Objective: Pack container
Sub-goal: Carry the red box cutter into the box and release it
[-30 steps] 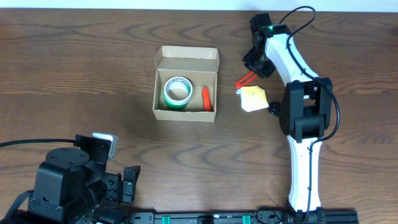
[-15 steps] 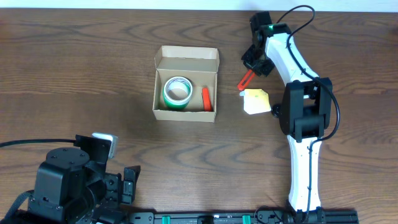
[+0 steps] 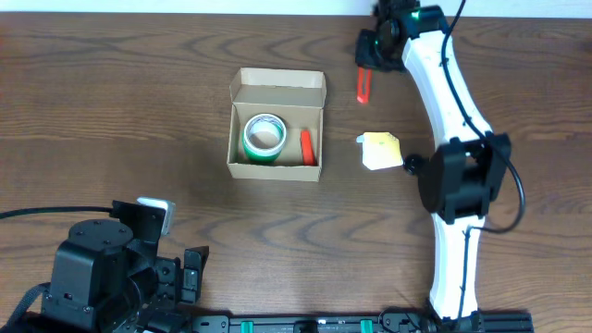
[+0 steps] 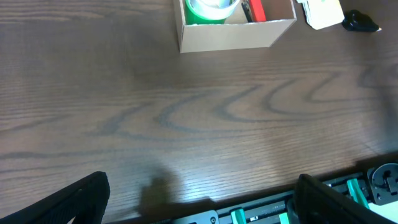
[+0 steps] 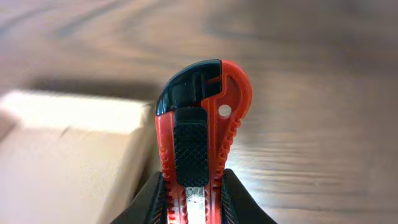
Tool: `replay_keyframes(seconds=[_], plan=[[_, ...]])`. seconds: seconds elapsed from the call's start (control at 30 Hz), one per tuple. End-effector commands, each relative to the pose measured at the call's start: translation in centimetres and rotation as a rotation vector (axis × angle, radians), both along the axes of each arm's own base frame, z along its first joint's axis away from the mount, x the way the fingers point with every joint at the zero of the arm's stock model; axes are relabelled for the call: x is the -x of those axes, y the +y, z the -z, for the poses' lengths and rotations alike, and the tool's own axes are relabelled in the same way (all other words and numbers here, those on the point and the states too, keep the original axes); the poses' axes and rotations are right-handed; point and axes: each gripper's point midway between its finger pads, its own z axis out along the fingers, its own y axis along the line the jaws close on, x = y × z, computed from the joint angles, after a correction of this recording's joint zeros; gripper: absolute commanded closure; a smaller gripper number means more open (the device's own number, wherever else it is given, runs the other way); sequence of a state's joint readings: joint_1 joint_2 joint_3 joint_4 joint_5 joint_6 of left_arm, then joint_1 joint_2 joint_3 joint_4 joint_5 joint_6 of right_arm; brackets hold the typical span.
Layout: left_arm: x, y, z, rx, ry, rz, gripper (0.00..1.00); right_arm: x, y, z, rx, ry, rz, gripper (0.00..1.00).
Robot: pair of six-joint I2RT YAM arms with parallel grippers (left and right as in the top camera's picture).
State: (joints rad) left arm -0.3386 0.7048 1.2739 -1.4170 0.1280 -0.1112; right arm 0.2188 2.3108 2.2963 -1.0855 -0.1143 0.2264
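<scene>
Cutter (image 5: 202,143), red, sits clamped in the right gripper's (image 3: 375,54) closed fingers, held near the open container (image 3: 277,83) on the bench (image 3: 111,111), probably for lowering in beside the tape (image 3: 264,136); the left gripper's (image 4: 202,199) fingers gape wide, idle.

Right of the overhead frame: the slim right arm (image 3: 451,268), glossy white links joined by chunky black housings, a small green light (image 3: 411,14) at its top end and a thin black cable (image 3: 450,79) along it. Lower left: the blocky matt-black left arm (image 3: 97,268), topped by a pale grey cap (image 3: 155,206).
</scene>
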Motion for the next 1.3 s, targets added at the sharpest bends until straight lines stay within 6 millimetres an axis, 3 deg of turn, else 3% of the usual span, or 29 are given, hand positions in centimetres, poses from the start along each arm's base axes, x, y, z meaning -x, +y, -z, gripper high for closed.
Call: replay_keyframes(seconds=[0.0, 0.1, 0.3, 0.5, 0.8, 1.07, 1.27], plan=[[0.1, -0.1, 0.1, 0.003, 0.007, 0.000, 0.05, 3.1, 6.2, -6.3, 0.004, -0.188, -0.535, 0.99], [0.1, -0.1, 0.1, 0.003, 0.006, 0.000, 0.05, 6.6, 9.4, -6.6, 0.009, -0.207, -0.817, 0.99], [0.1, -0.1, 0.1, 0.003, 0.007, 0.000, 0.05, 13.5, 13.4, -3.9, 0.071, -0.112, -1.200, 0.99], [0.1, -0.1, 0.1, 0.003, 0.006, 0.000, 0.05, 16.6, 17.0, -1.7, 0.124, -0.090, -1.377, 0.99], [0.1, -0.1, 0.1, 0.003, 0.006, 0.000, 0.05, 18.0, 19.6, 1.7, 0.225, -0.077, -1.532, 0.99], [0.1, -0.1, 0.1, 0.003, 0.007, 0.000, 0.05, 18.1, 19.5, 4.3, 0.214, -0.009, -1.540, 0.99], [0.1, -0.1, 0.1, 0.003, 0.007, 0.000, 0.05, 18.5, 19.7, 4.6, 0.192, 0.006, -1.546, 0.99]])
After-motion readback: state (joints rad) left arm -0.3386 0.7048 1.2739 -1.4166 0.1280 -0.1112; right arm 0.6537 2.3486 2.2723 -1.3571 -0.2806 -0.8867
